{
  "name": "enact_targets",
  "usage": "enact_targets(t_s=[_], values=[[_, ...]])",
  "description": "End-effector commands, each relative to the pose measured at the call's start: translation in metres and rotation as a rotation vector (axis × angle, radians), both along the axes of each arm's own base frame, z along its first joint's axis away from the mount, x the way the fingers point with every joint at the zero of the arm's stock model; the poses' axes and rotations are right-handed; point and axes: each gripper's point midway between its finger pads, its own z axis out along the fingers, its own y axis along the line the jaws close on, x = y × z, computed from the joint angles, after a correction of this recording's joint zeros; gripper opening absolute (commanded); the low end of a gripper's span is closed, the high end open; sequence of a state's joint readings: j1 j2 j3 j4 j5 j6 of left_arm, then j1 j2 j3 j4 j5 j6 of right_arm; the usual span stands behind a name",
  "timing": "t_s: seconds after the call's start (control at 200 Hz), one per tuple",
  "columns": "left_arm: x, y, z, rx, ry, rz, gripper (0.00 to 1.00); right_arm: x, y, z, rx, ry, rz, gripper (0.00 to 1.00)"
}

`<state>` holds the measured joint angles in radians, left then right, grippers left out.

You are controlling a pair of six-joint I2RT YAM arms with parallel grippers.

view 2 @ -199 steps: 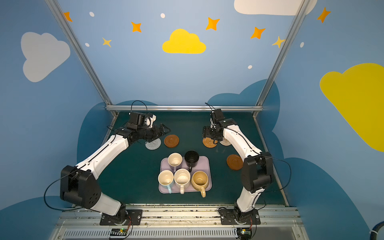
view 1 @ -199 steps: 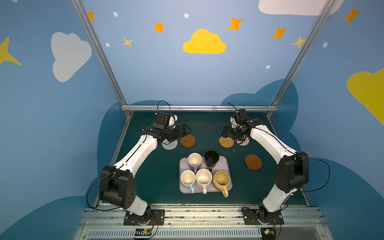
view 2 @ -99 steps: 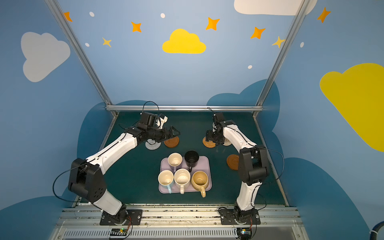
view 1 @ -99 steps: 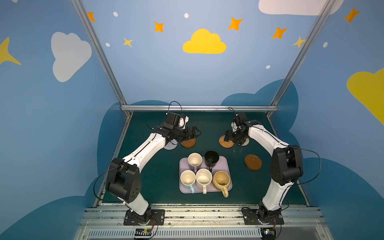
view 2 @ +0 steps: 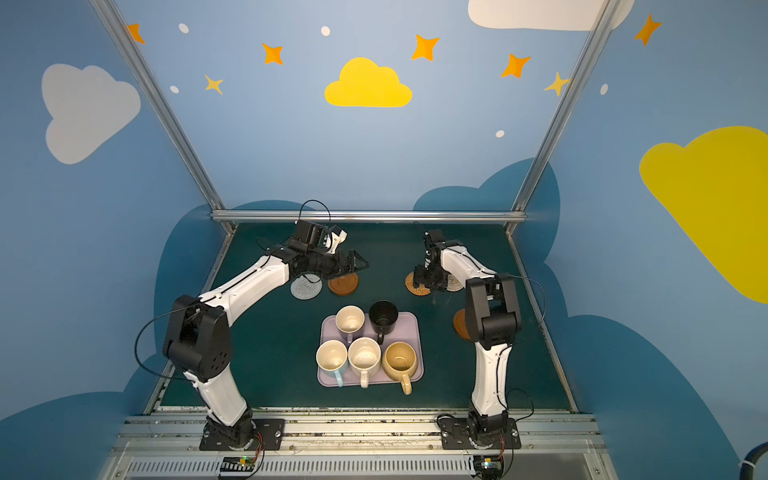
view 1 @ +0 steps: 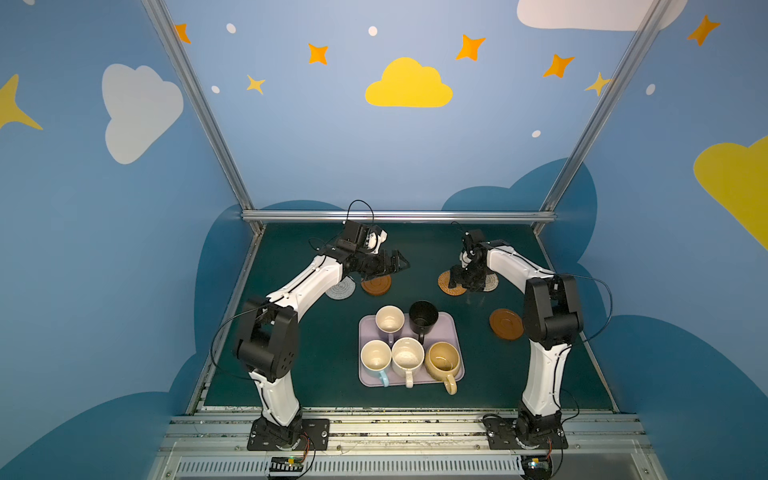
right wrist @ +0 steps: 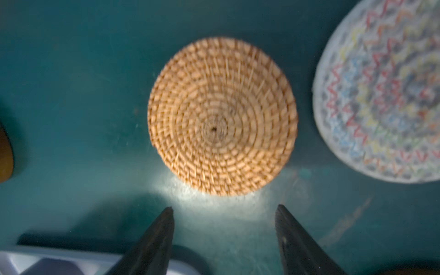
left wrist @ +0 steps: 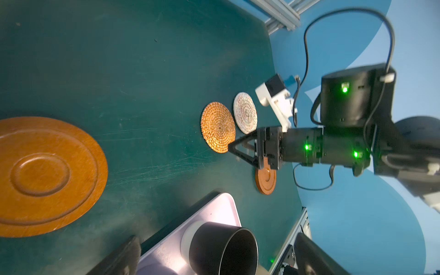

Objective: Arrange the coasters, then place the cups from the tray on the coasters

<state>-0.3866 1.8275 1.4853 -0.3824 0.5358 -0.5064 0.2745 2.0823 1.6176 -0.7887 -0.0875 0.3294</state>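
Hovering right tool (right wrist: 224, 207), fingers apart, just beside orange woven coaster (right wrist: 222, 116)

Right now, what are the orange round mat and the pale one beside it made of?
The orange mat looks like woven rattan or straw, matte: coiled strands spiral from its centre. The pale mat seems soft coiled cotton cord, judging by its coloured zigzag stitching.

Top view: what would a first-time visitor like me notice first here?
Five mugs crowd a lilac tray in the middle of the dark green table. Farther back, two white-and-black arms arch inward: the right gripper hangs open at the edge of an orange woven coaster, the left gripper open near a brown wooden coaster.
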Motion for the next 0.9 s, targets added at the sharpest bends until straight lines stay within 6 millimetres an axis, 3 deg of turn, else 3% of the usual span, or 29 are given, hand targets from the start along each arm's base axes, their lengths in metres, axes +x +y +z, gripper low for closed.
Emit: enact_targets(t_s=[0.0, 0.34, 0.511, 0.696, 0.896], values=[[0.0, -0.004, -0.001, 0.002, 0.01, -0.047, 1.0, 0.003, -0.008, -0.005, -0.039, 0.042, -0.024, 0.7], [0.007, -0.007, 0.0, -0.017, -0.001, -0.059, 1.0, 0.007, -0.01, -0.023, -0.066, 0.122, -0.04, 0.72], [0.014, -0.004, 0.005, -0.06, -0.003, -0.036, 1.0, 0.01, 0.003, -0.025, -0.062, 0.128, 0.014, 0.72], [0.019, 0.004, -0.014, -0.006, 0.028, 0.029, 1.0, 0.011, 0.017, -0.035, -0.082, 0.184, 0.07, 0.72], [0.018, 0.012, -0.017, 0.11, -0.024, 0.044, 1.0, 0.008, 0.042, -0.034, -0.076, 0.199, 0.137, 0.71]])
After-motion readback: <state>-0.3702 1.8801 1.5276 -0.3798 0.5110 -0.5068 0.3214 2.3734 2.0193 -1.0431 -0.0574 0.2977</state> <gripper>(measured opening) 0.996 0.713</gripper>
